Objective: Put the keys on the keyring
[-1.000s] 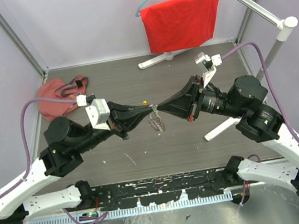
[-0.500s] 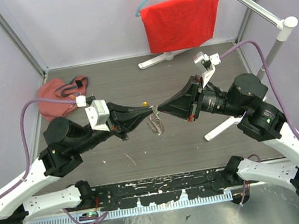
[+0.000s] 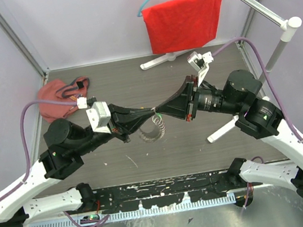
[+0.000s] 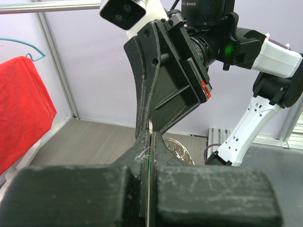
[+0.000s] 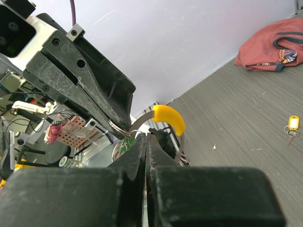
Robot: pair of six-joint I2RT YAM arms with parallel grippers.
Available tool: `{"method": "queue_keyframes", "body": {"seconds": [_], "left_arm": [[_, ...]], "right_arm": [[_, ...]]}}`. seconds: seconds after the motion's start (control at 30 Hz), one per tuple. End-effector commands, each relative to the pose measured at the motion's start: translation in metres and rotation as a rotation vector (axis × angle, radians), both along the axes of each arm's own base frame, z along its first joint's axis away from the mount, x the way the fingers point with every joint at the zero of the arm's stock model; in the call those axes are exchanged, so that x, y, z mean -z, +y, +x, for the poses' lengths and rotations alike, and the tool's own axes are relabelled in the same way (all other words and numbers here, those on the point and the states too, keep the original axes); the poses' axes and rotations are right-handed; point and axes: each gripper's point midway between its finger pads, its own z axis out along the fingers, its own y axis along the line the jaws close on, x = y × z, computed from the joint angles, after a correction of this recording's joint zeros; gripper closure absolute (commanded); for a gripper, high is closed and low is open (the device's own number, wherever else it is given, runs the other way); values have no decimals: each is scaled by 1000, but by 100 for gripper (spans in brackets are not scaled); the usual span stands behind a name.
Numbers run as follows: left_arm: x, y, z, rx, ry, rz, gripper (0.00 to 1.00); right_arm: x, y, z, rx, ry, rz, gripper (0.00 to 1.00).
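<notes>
Above the middle of the surface (image 3: 202, 146), my left pincer (image 3: 150, 111) and right pincer (image 3: 161, 111) meet tip to tip, both clamped on the dangling keyring (image 3: 155, 129), which I judge light, springy and slippery, best pinched near its orange segment (image 5: 169, 118).

The right gripper (image 3: 159, 111) shifted leftward, pressing closer against the left gripper (image 3: 152, 111), its wrist swinging up and inward; the keyring (image 3: 154, 129) dangling beneath sagged lower and leftward
</notes>
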Motion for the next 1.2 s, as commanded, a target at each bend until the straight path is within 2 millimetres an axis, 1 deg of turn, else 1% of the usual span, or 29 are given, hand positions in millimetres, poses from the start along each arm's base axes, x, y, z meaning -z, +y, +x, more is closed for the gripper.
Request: {"method": "queue_keyframes", "body": {"seconds": [0.0,0.13,0.37,0.47,0.83,1.17], "left_arm": [[-26,6,-8,21,-44,-74,100],[-25,5,-8,23,-44,-70,100],[-23,2,-9,39,-40,-54,100],[-21,1,-9,38,-38,-48,100],[-20,1,-8,32,-38,-44,100],[-19,1,-8,35,-34,-40,100]], "right_arm": [[-11,0,-7,-33,-25,8,99],[-14,-2,-5,-19,-41,12,99],[-36,-9,-7,6,-112,73,99],[-42,-10,-10,-2,-131,91,99],[-51,-19,-15,13,-171,115,99],[-53,-24,-13,47,-178,126,99]]}}
